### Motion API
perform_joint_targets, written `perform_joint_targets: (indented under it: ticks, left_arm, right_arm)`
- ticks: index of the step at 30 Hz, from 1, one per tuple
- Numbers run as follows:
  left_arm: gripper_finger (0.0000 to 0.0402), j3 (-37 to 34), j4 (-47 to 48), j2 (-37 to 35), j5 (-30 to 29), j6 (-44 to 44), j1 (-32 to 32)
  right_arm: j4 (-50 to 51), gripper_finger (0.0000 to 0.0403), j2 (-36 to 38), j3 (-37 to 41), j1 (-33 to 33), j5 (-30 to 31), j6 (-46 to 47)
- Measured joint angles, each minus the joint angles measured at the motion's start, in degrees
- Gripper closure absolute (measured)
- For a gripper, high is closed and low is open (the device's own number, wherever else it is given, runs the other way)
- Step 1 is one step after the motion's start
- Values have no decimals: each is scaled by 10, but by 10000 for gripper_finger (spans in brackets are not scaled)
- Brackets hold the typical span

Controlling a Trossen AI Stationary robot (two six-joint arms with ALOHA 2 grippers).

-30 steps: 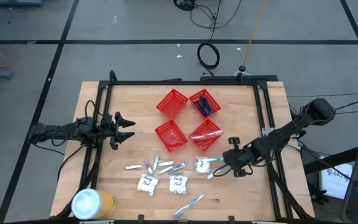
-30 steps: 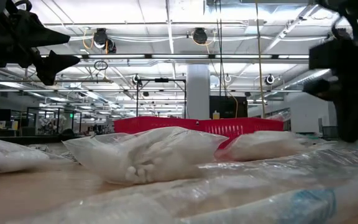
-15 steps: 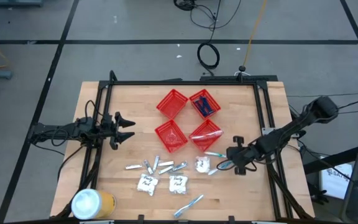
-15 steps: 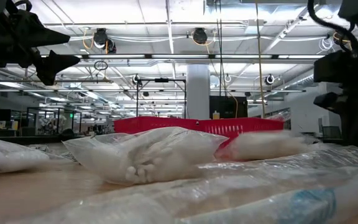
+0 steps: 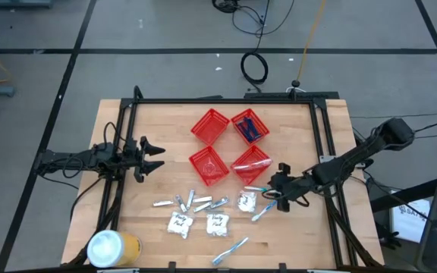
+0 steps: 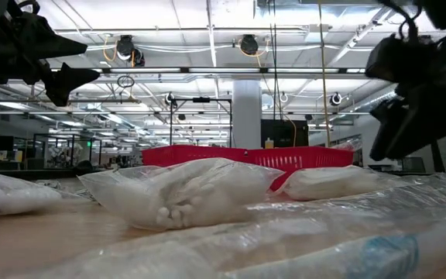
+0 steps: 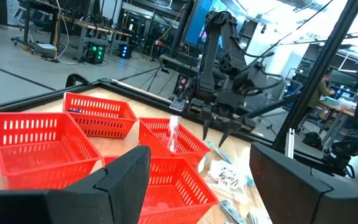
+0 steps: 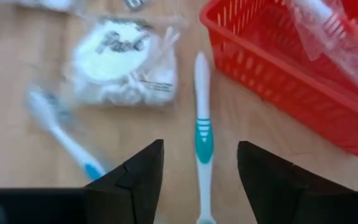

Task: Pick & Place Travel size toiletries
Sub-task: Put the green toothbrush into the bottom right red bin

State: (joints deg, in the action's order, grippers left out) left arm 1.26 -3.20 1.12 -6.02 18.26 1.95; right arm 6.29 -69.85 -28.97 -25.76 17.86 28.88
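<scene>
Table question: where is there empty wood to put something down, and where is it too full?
Bare wood lies between the left hand and the red baskets, and along the right rim past the right hand. It is crowded below the baskets, where tubes, sachets and toothbrushes lie; the yellow can fills the near-left corner.

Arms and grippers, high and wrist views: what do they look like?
Both arms are dark, slim and jointed, with black cables along them. The left gripper ends in two pointed black fingers; the right gripper is equally black, its fingers broad, matte and angular. No markings show.
</scene>
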Motion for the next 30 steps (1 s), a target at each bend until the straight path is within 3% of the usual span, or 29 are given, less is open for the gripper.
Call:
perform_joint_targets:
  ticks: [7, 13, 19, 25, 30]
  left_arm:
    - [131, 0, 0, 0, 0, 0, 0]
    - [131, 0, 0, 0, 0, 0, 0]
    - [131, 0, 0, 0, 0, 0, 0]
    - [131, 0, 0, 0, 0, 0, 0]
    - [131, 0, 0, 0, 0, 0, 0]
  right_arm:
    - [-39, 229, -96, 0, 26, -47, -25]
    - [-53, 272, -137, -3, 28, -41, -39]
    - [-50, 373, -139, -3, 28, -44, -76]
    - [-47, 382, -133, -2, 29, -43, -95]
    - [-17, 393, -68, 3, 29, -47, -104]
